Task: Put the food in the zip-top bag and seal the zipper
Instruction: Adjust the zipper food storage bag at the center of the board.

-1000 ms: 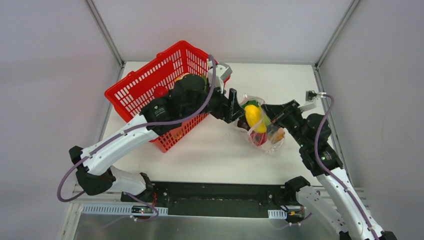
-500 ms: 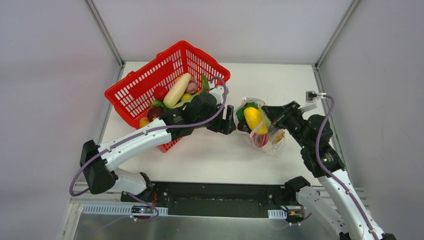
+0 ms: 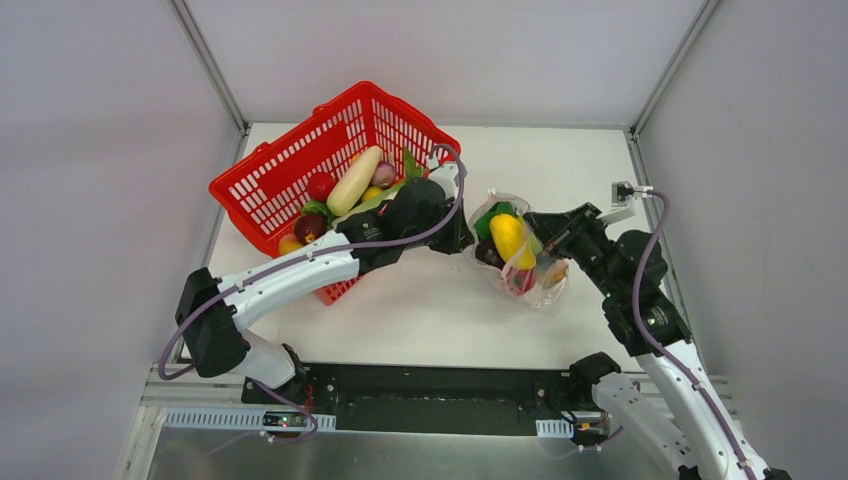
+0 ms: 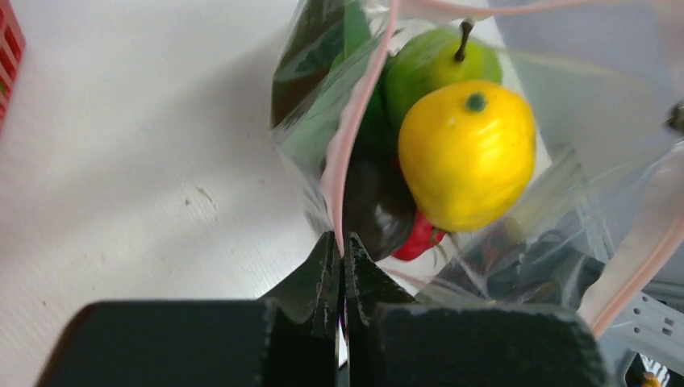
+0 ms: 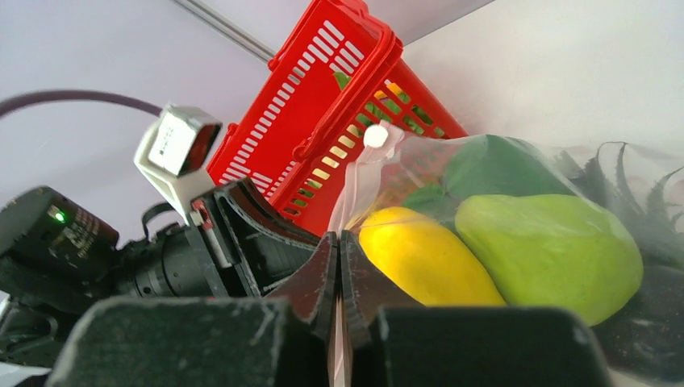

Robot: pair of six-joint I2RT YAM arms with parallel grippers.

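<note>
While the right gripper (image 5: 339, 239) clamps the clear plastic zip-top bag (image 3: 548, 288), the left gripper (image 4: 340, 243) pinches its pink zipper strip (image 4: 355, 113).

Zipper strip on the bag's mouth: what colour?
The zipper strip is pale pink, clearest in the left wrist view.

Robot lab test cell, probably: white table (image 3: 420, 310), plain grey panels (image 3: 100, 200), aluminium corner posts (image 3: 210, 65), cable ducts (image 3: 240, 418) at near edge.

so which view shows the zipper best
Left wrist: the zipper runs as a clear pink line down into the left gripper. Right wrist shows only a short pale stretch; from the top it's too small to trace.
</note>
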